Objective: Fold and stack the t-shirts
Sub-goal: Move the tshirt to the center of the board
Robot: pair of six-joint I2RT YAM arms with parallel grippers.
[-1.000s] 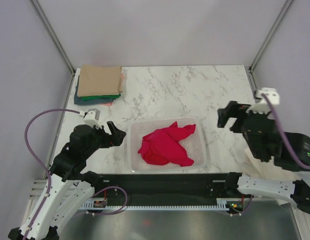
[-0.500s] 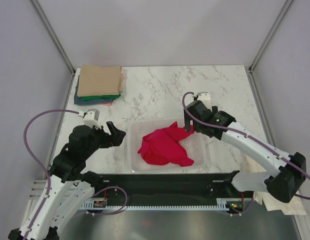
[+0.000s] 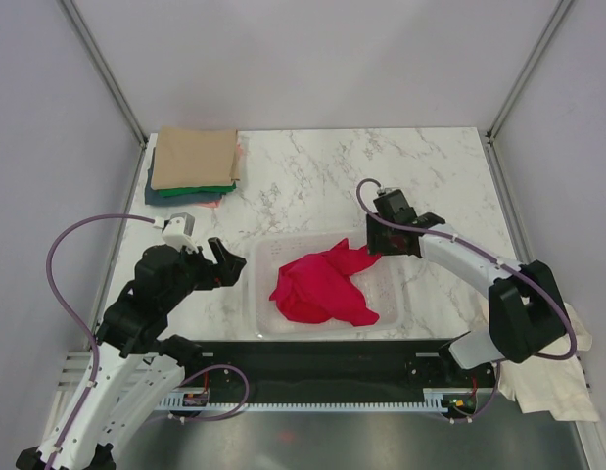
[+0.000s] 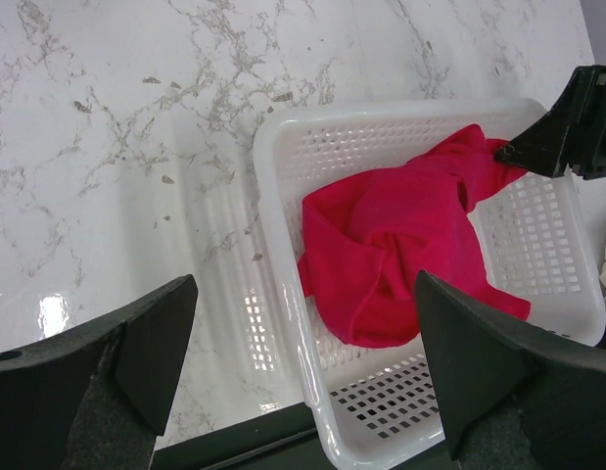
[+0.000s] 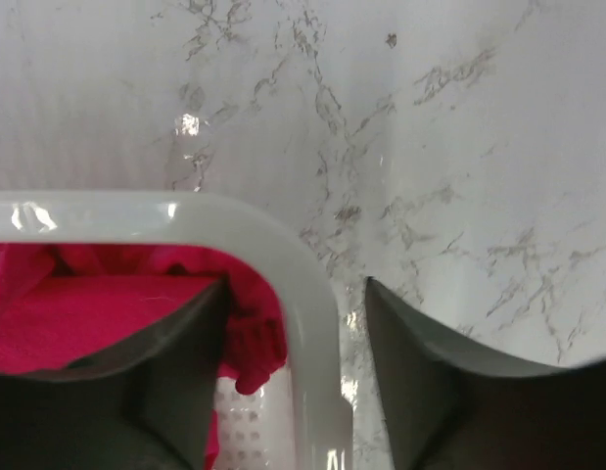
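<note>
Marble tabletop (image 3: 381,176) carries a white mesh basket (image 3: 392,297) at 6 o'clock, with a crumpled red t-shirt (image 3: 322,286) inside. Folded t-shirts (image 3: 193,159) sit stacked at 10 o'clock, tan on top, green and darker layers beneath. Right claw (image 5: 295,294) is spread, straddling the basket's 1 o'clock corner: one finger inside touching the red cloth, the other outside the rim. Left claw (image 4: 304,284) hangs spread wide at the basket's 9 o'clock, touching nothing. Cream t-shirt (image 3: 547,377) lies crumpled at 4 o'clock by the right arm's base.

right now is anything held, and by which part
Nothing held. Right gripper stands open astride a corner of the white plastic mesh basket, beside an edge of the crumpled red t-shirt; left gripper open, empty.
</note>
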